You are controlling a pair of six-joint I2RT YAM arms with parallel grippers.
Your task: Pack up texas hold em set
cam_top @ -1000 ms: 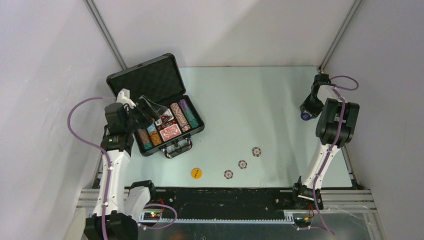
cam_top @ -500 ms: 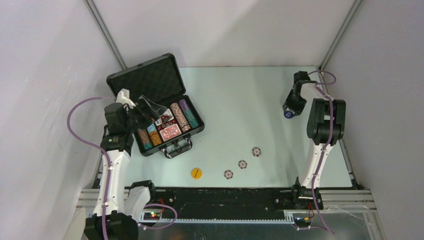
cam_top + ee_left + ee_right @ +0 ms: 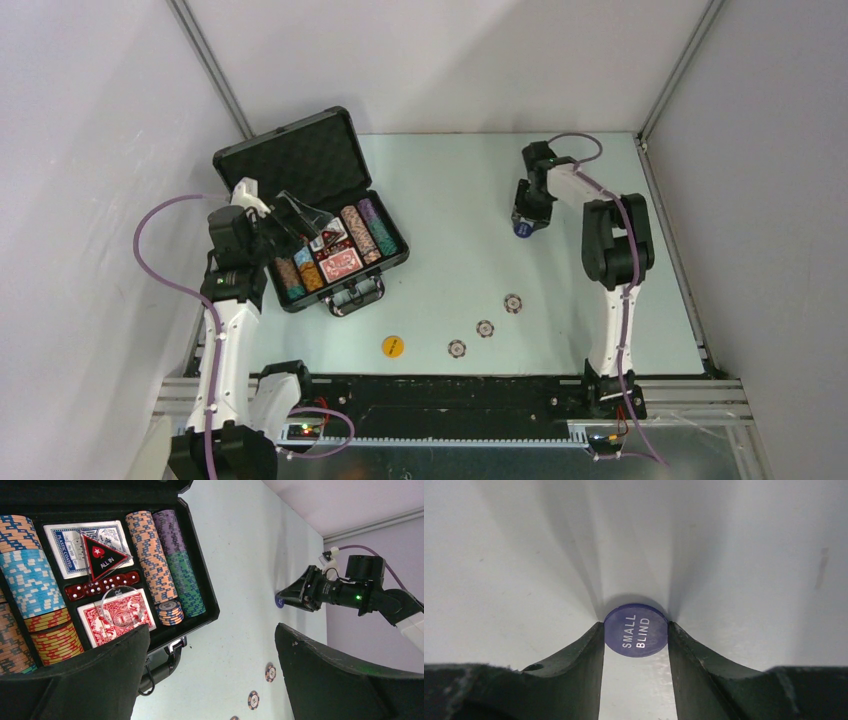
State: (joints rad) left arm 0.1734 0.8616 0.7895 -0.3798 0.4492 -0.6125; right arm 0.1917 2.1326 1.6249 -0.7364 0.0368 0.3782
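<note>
My R hand (image 3: 522, 224) pinches the blue SMALL BLIND disc (image 3: 636, 633) by its edges, over the tabletop (image 3: 450, 190), far middle. L hand (image 3: 211, 632) is spread wide, gripping nothing, above the open briefcase (image 3: 300, 158) at left w/ chips (image 3: 150, 550) & decks (image 3: 120, 615) inside.

Lab robot cell, white panel walls (image 3: 450, 60), aluminium rails (image 3: 208, 72)

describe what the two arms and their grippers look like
The left arm and right arm each have slim white links between bulky black joint housings, on black bases. A purple cable loops along each arm. The left gripper and right gripper are matte black, with two broad fingers tapering to the tips. A small green light glows on the right wrist.
</note>
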